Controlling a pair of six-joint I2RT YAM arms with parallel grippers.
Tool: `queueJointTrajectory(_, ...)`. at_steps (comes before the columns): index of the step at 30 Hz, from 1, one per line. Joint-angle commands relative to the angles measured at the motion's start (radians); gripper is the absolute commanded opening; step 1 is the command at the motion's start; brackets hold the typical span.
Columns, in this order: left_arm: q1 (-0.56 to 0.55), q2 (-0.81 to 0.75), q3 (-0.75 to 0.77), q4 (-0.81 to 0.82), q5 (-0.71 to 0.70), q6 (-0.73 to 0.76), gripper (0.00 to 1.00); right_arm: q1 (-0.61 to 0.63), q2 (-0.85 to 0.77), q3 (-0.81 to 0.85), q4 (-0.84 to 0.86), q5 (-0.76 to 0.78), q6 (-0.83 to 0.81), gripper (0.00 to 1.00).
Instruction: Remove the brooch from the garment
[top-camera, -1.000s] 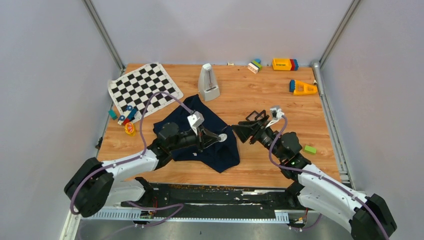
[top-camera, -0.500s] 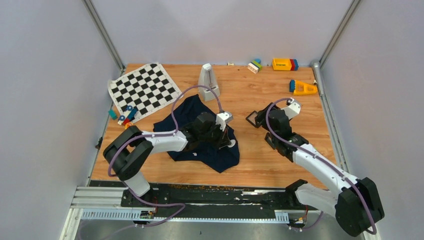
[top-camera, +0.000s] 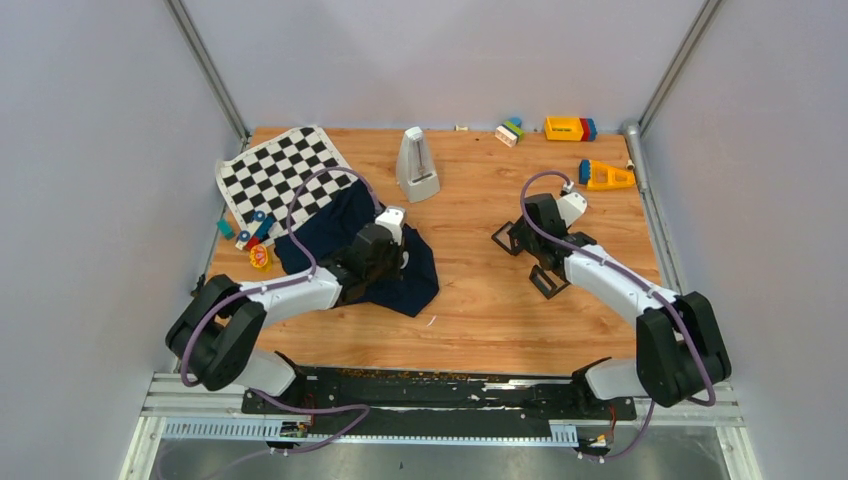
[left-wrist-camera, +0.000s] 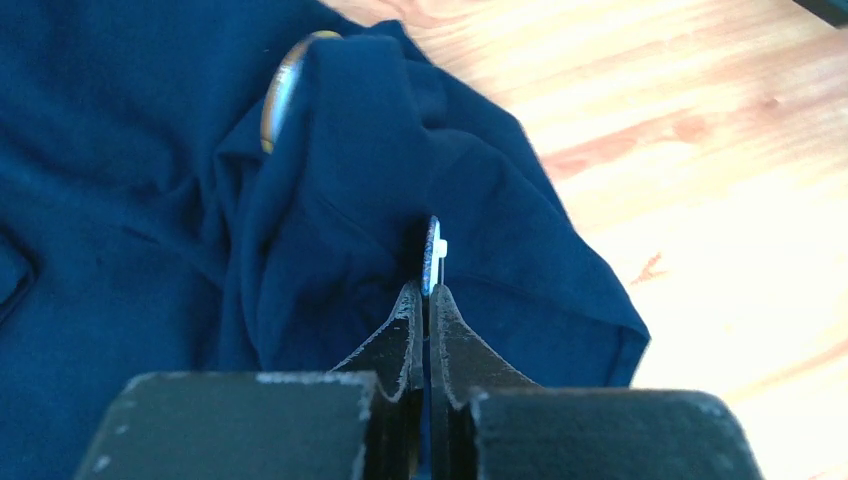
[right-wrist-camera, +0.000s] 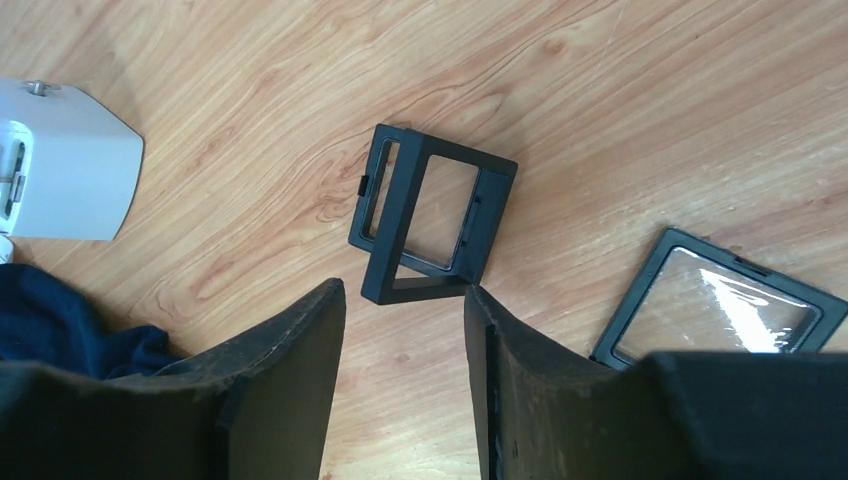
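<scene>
Pinching shut, the left gripper (left-wrist-camera: 425, 295) seemed to hold the brooch (left-wrist-camera: 432, 250) by its lower rim. The disc stood edge-on at twelve o'clock from the tips, long axis running twelve to six, against a fold of the garment (left-wrist-camera: 150, 200). The right gripper (right-wrist-camera: 405, 300), half open and empty, hovered well apart at three o'clock, over black frames (right-wrist-camera: 430, 215).

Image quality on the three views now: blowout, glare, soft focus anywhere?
Left wrist: table blown out and soft on the right; garment dark but folds readable; left gripper body blurred near the lens, brooch at its tips fairly sharp. Right wrist: even light, crisp grain, glare on the film of the frame at the right. Top: even, soft shadows, no blur.
</scene>
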Motion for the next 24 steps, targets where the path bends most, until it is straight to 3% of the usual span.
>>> queueJointTrajectory(1, -0.111, -0.079, -0.021, 0.067, -0.142, 0.125, 0.00, -0.001, 0.042, 0.079, -0.041, -0.008, 0.046, 0.48)
queueJointTrajectory(12, -0.270, -0.123, -0.013, 0.126, -0.188, 0.276, 0.00, -0.003, 0.105, 0.110, -0.041, 0.031, 0.047, 0.47)
queueJointTrajectory(19, -0.288, -0.184, -0.057, 0.184, -0.164, 0.304, 0.00, -0.006, 0.180, 0.158, -0.023, 0.019, 0.043, 0.46)
queueJointTrajectory(24, -0.290, -0.194, -0.063, 0.187, -0.150, 0.309, 0.00, -0.006, 0.223, 0.179, -0.023, 0.005, 0.037, 0.36)
